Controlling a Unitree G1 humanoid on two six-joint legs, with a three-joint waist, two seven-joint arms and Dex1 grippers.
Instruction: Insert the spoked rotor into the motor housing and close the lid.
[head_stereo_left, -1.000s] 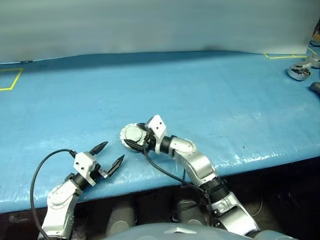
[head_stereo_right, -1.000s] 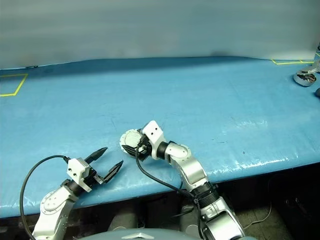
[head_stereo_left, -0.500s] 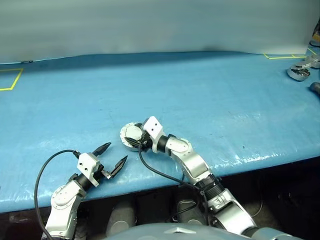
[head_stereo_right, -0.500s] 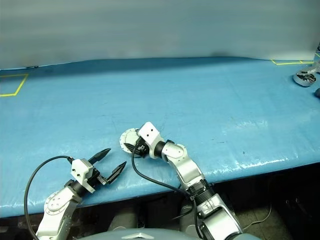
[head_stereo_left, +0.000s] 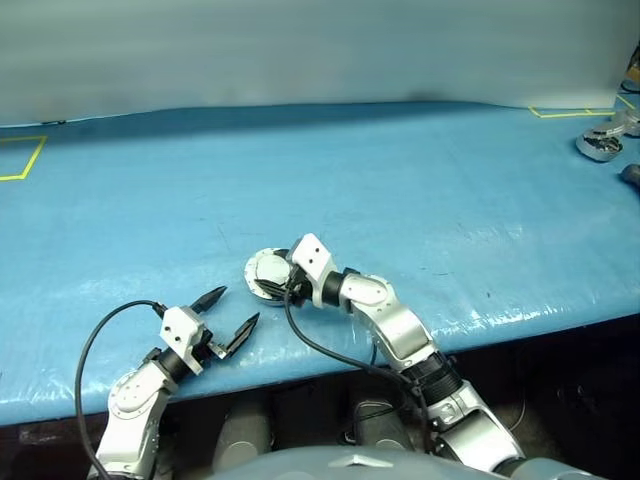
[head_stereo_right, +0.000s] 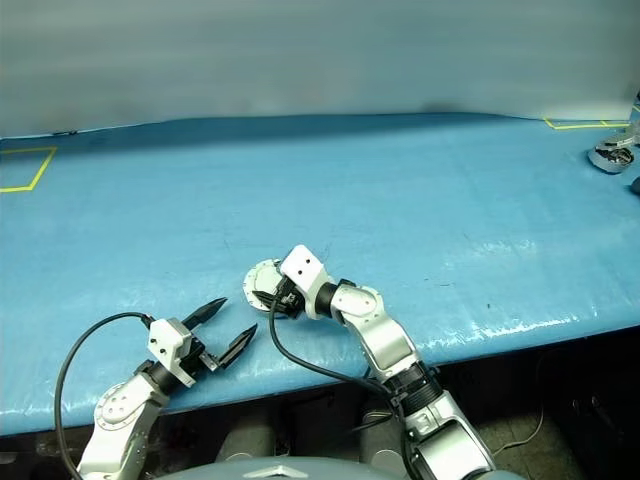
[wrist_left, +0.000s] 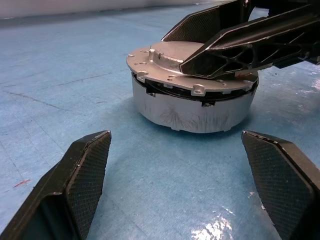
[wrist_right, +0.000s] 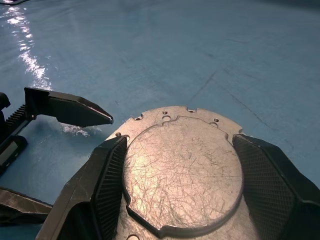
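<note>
Blue-covered table (head_stereo_left: 400, 180), seen from the head camera.

Motor housing (head_stereo_left: 262, 266) standing upright on the cover, about 7 o'clock from table centre, near the front edge. Short round silver puck, scuffed grey wall, capped by a flat flanged plate (wrist_right: 182, 170) with small holes round its rim. Plate face scratched and bare. Underside flat on the cover, as seen from the left wrist. Inside of the puck hidden; cannot tell what it contains.

Right gripper (head_stereo_left: 275, 286) reaching in from 4 o'clock of the housing, pointing slightly downward. Black fingers (wrist_right: 107, 175) set on opposite sides of the plate's raised centre, pads against the metal: closed on the housing top at medium width. Nothing lifted.

Left gripper (head_stereo_left: 238, 305) at 7 o'clock of the housing, near it but apart, low over the cover by the front edge. Aimed level at the puck's wall. Jaws spread wide, nothing between them. Bare cover between fingertips and puck. Black cable (head_stereo_left: 95, 335) looping off the left wrist toward 9 o'clock.

Far off, at 2 o'clock on the table's back right corner: another small silver round part (head_stereo_left: 598, 145), too small to identify. Yellow tape outline (head_stereo_left: 25, 160) at 10 o'clock, a second one at 2 o'clock by that part.
</note>
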